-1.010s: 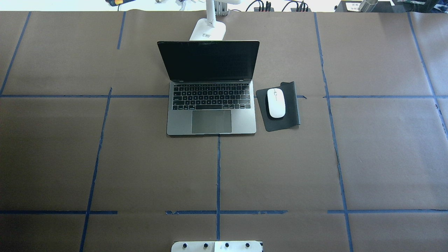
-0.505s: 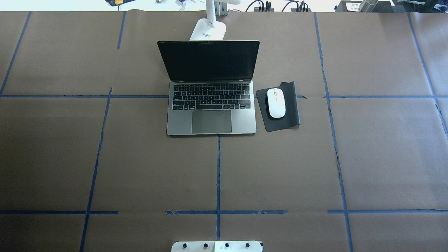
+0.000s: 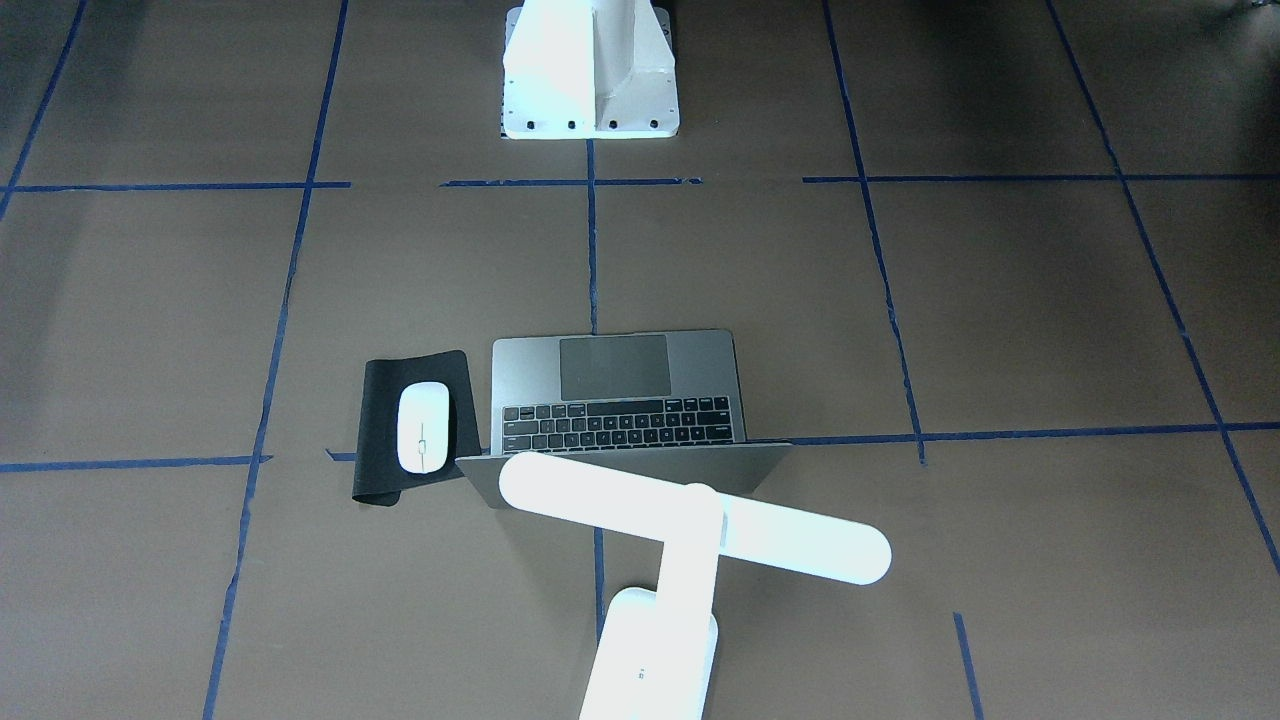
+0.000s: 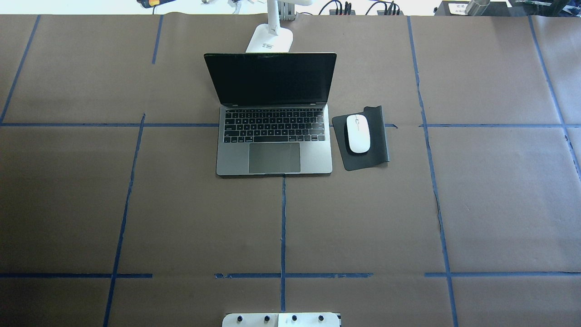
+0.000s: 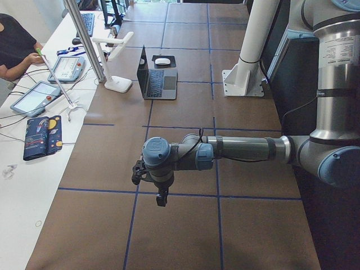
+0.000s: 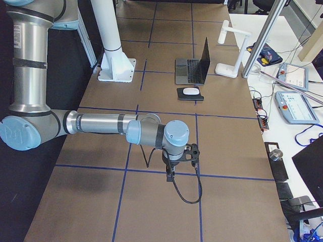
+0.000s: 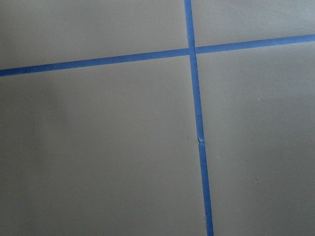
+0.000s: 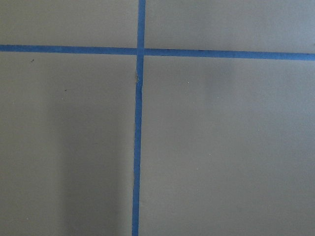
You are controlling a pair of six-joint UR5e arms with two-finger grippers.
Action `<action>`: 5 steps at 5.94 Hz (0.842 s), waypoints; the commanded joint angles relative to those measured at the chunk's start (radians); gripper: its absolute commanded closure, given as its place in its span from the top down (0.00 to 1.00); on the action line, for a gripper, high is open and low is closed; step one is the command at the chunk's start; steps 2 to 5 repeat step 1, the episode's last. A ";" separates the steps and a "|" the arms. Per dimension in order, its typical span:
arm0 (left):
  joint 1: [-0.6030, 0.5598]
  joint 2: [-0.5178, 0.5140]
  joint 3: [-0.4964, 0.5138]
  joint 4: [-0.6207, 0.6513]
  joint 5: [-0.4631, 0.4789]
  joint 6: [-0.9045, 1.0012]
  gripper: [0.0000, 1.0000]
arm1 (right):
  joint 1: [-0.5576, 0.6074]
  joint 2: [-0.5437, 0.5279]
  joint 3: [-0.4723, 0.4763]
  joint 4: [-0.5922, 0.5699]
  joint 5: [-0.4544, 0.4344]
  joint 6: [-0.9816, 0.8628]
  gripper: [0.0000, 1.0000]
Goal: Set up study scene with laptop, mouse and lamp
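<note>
Grey laptop (image 4: 274, 136) sits open at centre, mouse (image 4: 358, 134) on the pad (image 4: 380, 138) to its right, lamp (image 3: 690, 525) behind; left gripper (image 5: 161, 198) and right gripper (image 6: 170, 174) hang well apart from them, open or closed I cannot tell, right arm nearer the mouse

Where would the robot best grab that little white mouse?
Probably from straight above, pinching the mouse across its two long sides, mid-length. It lies flat on the mouse pad, low and narrow, with nothing over it; the laptop stands close beside it.
</note>
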 commanded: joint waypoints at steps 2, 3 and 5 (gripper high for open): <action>0.000 0.003 -0.030 0.000 0.000 0.000 1.00 | 0.000 -0.001 0.002 0.005 0.001 0.000 1.00; 0.000 0.003 -0.030 0.000 0.000 0.000 1.00 | 0.000 -0.001 0.002 0.005 0.001 0.000 1.00; 0.000 0.003 -0.030 0.000 0.000 0.000 1.00 | 0.000 -0.001 0.002 0.005 0.001 0.000 1.00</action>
